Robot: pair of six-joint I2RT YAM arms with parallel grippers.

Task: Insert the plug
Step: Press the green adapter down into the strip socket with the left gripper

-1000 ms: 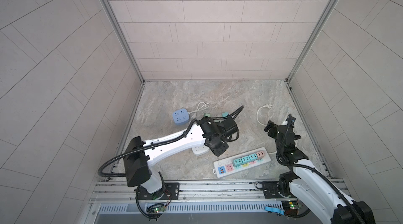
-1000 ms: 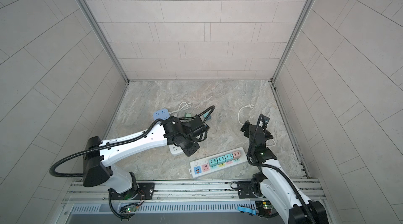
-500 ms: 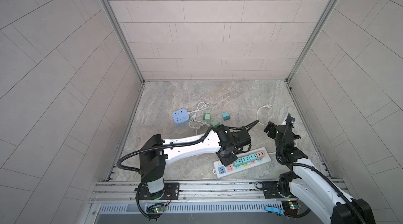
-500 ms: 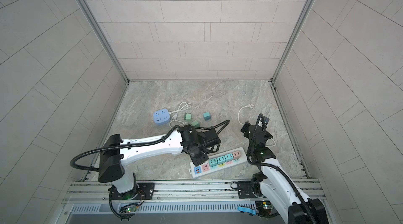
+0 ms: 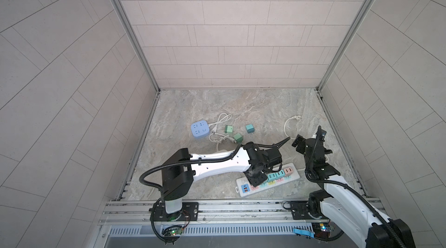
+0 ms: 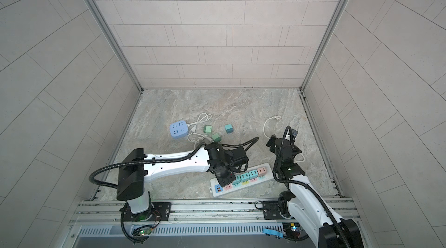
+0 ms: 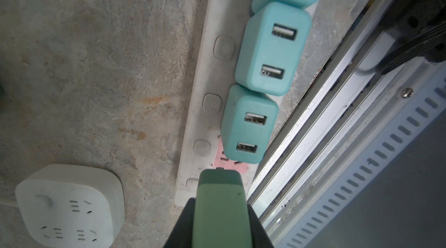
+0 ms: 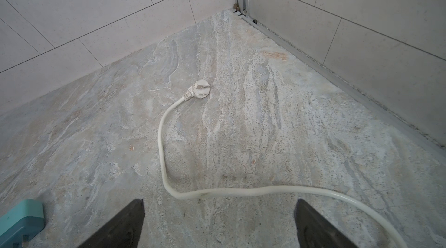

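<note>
Since a second ago my left arm swung across the veined stone worktop (image 5: pixel 241 104) to the long white power strip (image 7: pixel 207 75). Three smooth teal block chargers (image 7: pixel 272 49) stand in it; my left fingers (image 7: pixel 183 225) clamp one matte green plug (image 7: pixel 220 186) just above its pink socket (image 7: pixel 229 165). Right fingers (image 8: pixel 120 225) spread wide.

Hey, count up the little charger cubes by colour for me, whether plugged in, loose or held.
Green cubes: 3, two loose, plus the held green cube in the left gripper
Teal cubes: 4, three plugged into the power strip, one loose
Pink cubes: 1, plugged in
Total: 8
</note>
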